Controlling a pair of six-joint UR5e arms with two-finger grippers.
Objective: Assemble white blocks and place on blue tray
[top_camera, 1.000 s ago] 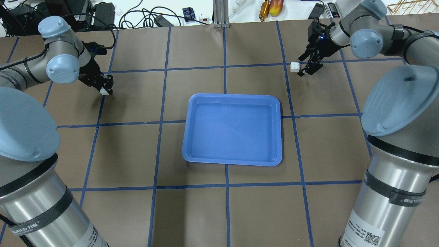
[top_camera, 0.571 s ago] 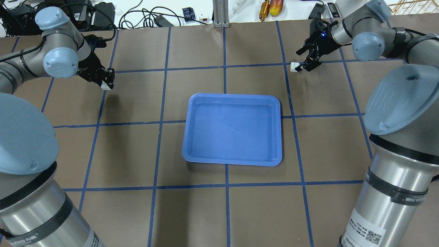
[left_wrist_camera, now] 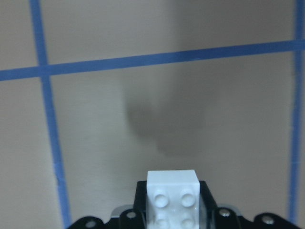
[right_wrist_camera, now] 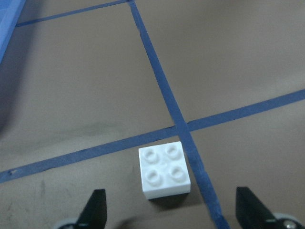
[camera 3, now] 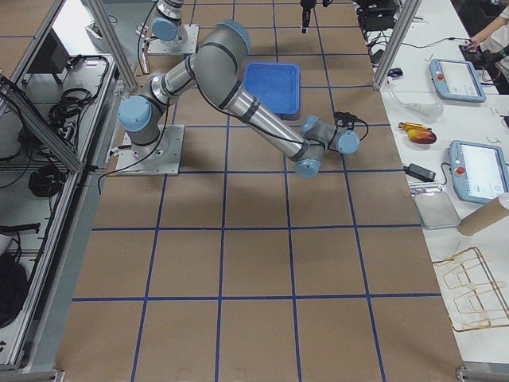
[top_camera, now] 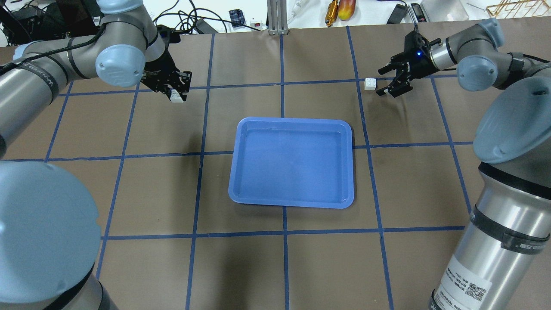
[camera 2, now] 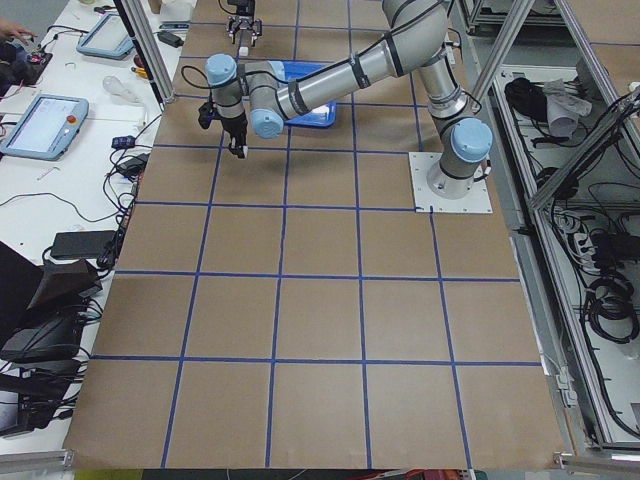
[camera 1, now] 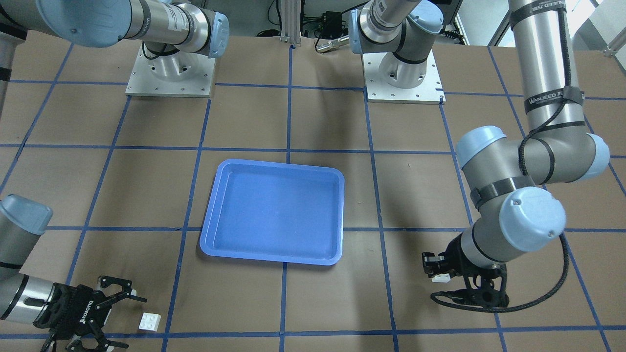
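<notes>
From where I stand I count two white blocks, one blue tray and two hands. The tray (top_camera: 292, 163) lies flat in the middle of the tabletop (top_camera: 172, 193). The left hand (top_camera: 176, 92) is clamped on one block (top_camera: 175, 97), holding it clear of the tabletop at the far left, well apart from the tray. The other block (top_camera: 369, 83) sits studs-up on the tabletop at the far right, just beside a crossing of two blue tape lines (top_camera: 357, 80). The right hand (top_camera: 380, 82) hangs low by it with its two fingers spread apart, the block just ahead of their tips, touched by neither.
</notes>
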